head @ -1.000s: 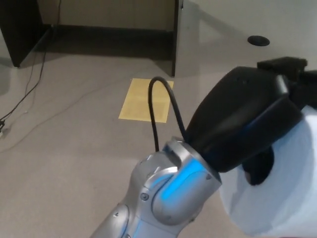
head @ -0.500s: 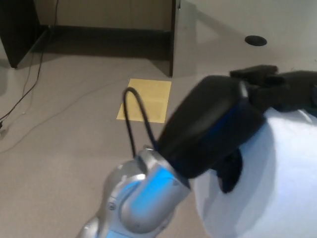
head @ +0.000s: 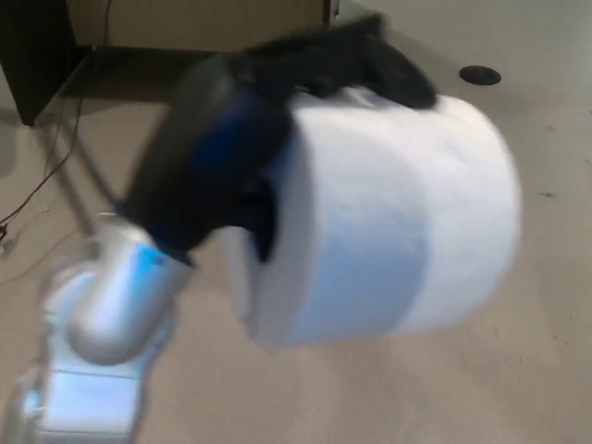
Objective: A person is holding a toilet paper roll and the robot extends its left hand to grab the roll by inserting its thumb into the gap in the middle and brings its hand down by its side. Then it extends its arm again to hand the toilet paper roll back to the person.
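We note the left robot hand (head: 217,153) gripping the toilet paper roll (head: 379,217), thumb in its core, fingers (head: 370,55) draped over the top, roll aloft above the floor (head: 518,370). Carry step, we judge; next, extend toward the person, unseen here.

Motion-blurred left hand (head: 217,157) and toilet paper roll (head: 388,222); thumb hidden inside.
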`<state>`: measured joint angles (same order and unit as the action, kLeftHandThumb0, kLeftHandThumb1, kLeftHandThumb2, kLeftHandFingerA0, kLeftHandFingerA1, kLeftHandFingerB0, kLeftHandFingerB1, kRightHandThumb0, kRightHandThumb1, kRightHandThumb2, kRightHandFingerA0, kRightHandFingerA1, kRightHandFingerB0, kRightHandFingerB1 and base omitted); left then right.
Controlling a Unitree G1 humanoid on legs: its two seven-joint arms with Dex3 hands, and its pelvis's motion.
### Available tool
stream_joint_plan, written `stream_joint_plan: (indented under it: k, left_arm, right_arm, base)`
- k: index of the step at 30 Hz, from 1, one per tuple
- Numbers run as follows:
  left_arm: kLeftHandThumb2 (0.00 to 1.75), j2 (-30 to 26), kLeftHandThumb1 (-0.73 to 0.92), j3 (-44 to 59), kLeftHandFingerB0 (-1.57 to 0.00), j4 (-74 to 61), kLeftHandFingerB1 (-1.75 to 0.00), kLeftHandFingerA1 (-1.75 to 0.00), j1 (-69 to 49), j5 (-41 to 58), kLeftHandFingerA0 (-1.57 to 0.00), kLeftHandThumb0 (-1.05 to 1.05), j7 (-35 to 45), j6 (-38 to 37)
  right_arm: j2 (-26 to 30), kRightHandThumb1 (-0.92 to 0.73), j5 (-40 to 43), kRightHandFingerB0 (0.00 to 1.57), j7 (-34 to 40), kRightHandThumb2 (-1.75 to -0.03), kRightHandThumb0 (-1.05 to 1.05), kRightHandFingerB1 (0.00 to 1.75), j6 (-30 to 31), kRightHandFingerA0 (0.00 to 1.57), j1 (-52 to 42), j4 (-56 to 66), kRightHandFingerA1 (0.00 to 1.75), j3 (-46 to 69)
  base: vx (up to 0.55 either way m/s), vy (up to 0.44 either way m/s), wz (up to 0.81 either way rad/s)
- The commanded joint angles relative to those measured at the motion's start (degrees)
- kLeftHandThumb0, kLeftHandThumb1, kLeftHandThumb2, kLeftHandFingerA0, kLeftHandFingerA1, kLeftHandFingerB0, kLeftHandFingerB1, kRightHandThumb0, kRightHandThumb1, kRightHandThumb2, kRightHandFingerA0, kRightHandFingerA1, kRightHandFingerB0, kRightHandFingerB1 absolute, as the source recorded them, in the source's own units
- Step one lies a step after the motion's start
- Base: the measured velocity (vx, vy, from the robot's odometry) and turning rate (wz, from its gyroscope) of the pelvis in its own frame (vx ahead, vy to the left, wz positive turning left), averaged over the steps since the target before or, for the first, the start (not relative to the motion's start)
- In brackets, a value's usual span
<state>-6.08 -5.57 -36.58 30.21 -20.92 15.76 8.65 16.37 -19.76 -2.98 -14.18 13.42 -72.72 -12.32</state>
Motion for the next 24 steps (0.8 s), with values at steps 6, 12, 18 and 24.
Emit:
stream_joint_plan:
  k: [6, 12, 18, 24]
  left_arm:
    - [0.96, -5.4, 0.63, 18.7, -0.87, -0.9, -1.18, -1.34, -19.7, 15.2, -1.06, 0.05, 1.9, -6.0]
    - [0.7, -1.5, 0.81, 29.7, -0.82, 10.5, -1.14, -1.34, -34.2, 25.5, -1.08, -0.07, 2.9, -8.4]
    - [0.93, -2.3, 0.66, 35.1, -0.86, 45.3, -1.19, -1.44, -42.7, 19.5, -1.01, 0.0, -3.2, -28.3]
    - [0.86, -5.2, 0.7, 31.7, -0.82, 63.6, -1.25, -1.5, -43.1, 13.8, -0.95, -0.1, -7.7, -33.9]
  right_arm:
    - [1.1, -0.65, 0.0, 0.59, 0.7, -0.6, -0.38, 0.43, 0.4, 0.75, -2.5, -1.0, 0.57, 0.1]
    - [1.2, -0.64, 1.2, 0.59, -0.3, -0.6, -0.36, 0.43, 0.6, 0.71, -2.1, -1.3, 0.55, 1.3]
    - [2.3, -0.65, 0.9, 0.58, 1.1, -0.6, -0.36, 0.43, -1.1, 0.73, -4.3, -0.8, 0.56, 1.5]
    - [4.2, -0.65, 1.3, 0.57, 1.1, -0.6, -0.37, 0.42, -0.6, 0.74, -2.9, -0.3, 0.55, 2.4]
  base:
    - [0.0, 0.0, 0.0]
    - [0.0, 0.0, 0.0]
    - [0.0, 0.0, 0.0]
    - [0.0, 0.0, 0.0]
